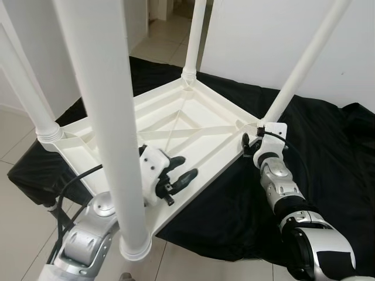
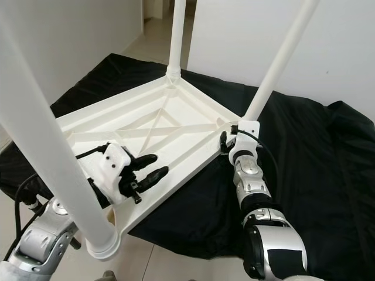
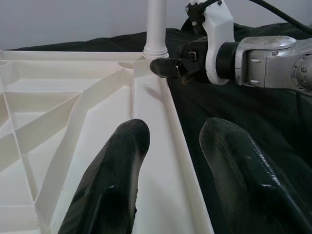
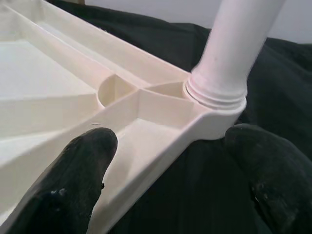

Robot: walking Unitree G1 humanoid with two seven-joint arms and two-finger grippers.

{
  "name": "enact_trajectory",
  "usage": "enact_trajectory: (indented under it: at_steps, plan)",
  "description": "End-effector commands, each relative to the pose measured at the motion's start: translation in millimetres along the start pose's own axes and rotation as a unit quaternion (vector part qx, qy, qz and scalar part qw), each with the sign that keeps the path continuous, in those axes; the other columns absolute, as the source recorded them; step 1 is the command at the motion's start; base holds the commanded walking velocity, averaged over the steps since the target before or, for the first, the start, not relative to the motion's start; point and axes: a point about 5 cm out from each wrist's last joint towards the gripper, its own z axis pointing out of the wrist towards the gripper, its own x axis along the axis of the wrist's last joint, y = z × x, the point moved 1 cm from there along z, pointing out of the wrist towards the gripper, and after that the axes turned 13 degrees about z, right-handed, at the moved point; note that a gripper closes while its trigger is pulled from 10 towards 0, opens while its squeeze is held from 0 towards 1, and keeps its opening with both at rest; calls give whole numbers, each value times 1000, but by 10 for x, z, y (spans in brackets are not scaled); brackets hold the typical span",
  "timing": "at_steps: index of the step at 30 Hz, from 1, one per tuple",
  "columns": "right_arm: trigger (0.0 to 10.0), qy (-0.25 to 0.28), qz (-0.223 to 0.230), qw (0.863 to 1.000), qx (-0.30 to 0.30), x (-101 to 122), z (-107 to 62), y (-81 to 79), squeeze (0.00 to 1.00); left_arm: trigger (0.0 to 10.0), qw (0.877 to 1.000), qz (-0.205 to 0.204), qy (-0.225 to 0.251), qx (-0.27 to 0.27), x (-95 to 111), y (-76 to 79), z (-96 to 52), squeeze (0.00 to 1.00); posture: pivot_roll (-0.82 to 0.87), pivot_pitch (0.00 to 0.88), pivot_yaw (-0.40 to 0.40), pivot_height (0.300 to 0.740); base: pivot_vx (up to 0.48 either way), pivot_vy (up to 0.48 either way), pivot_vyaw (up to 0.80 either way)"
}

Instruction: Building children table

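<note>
Upturned white plastic table (image 1: 193, 126) is lying on black cloth (image 1: 328, 170), likely light, stiff, slick; left gripper (image 1: 179, 175) is open above the tabletop and right gripper (image 1: 251, 144), fingers apart, is straddling its side rim—best hold.

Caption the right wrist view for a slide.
Right gripper open, straddling upturned white table's corner rim by a screwed-in leg.

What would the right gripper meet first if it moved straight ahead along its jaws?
Probably the tabletop rim beside the leg socket: the right gripper has its jaws open to either side of that corner, so the white edge lies ahead, though depth is uncertain.
</note>
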Motion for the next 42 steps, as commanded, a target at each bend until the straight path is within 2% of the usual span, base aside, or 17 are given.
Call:
enact_trajectory:
  at_steps: [1, 7, 11, 14, 17, 21, 25, 34, 35, 39, 42]
  plan:
    - [10000, 12, 4, 1000, -17, 15, -6, 77, 0, 10000, 1000, 11, -5, -1, 27, 19, 12, 0, 109, 0, -91, 740, 0, 0, 0]
    - [10000, 40, 16, 999, -22, 26, -52, 169, 0, 10000, 999, 28, -24, -5, -23, -26, -109, 0, 111, 3, -93, 740, 0, 0, 0]
    - [10000, 82, 26, 996, -10, 71, -161, 310, 0, 10000, 997, 47, -53, -16, -109, -107, -261, 0, 100, 2, -91, 740, 0, 0, 0]
    - [10000, 89, 28, 996, -9, 80, -182, 340, 0, 10000, 997, 50, -59, -17, -130, -126, -284, 0, 100, 2, -91, 740, 0, 0, 0]
    - [10000, 105, 11, 994, -23, 93, -284, 525, 0, 10000, 990, 74, -116, -10, -307, -268, -436, 0, 81, 0, -81, 740, 0, 0, 0]
    - [10000, 108, 4, 994, -36, 92, -336, 633, 0, 10000, 987, 74, -141, -10, -375, -311, -535, 0, 72, 0, -78, 740, 0, 0, 0]
    - [10000, 110, 7, 993, -50, 93, -354, 710, 0, 10000, 974, 104, -197, -31, -520, -297, -627, 0, 67, 0, -75, 740, 0, 0, 0]
    - [10000, 113, 4, 992, -51, 138, -347, 745, 0, 10000, 966, 109, -226, -56, -624, -218, -598, 0, 68, 0, -79, 740, 0, 0, 0]
    - [10000, 115, 4, 992, -51, 162, -340, 747, 0, 10000, 965, 110, -232, -61, -688, -168, -527, 0, 68, 0, -78, 740, 0, 0, 0]
    - [10000, 116, 5, 992, -51, 179, -339, 738, 0, 10000, 965, 110, -231, -62, -729, -134, -447, 0, 66, 0, -77, 740, 0, 0, 0]
    - [10000, 118, 6, 992, -50, 184, -339, 722, 0, 10000, 968, 95, -226, -59, -758, -104, -376, 0, 61, 0, -71, 740, 0, 0, 0]
